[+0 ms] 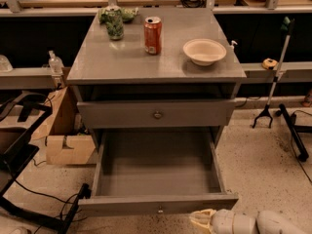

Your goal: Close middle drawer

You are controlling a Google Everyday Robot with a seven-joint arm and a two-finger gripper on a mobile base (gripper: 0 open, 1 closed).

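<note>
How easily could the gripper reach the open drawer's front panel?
Probably easily: the gripper sits just in front of the middle drawer front panel, right of its knob, with nothing visible between them.

Wide plain-grey middle drawer (156, 167); grey cabinet worktop (122, 62); red metal can (152, 35); cream round bowl (204, 51); speckled beige floor (263, 169); cream-and-white jaws low, just before the drawer front.

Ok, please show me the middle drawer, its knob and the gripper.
middle drawer (156, 169): camera view, bare grey floor of the pulled-out box.
knob (160, 210): camera view, centre of the low front panel.
gripper (199, 220): camera view, pale tip at the bottom edge, right of the knob.
</note>
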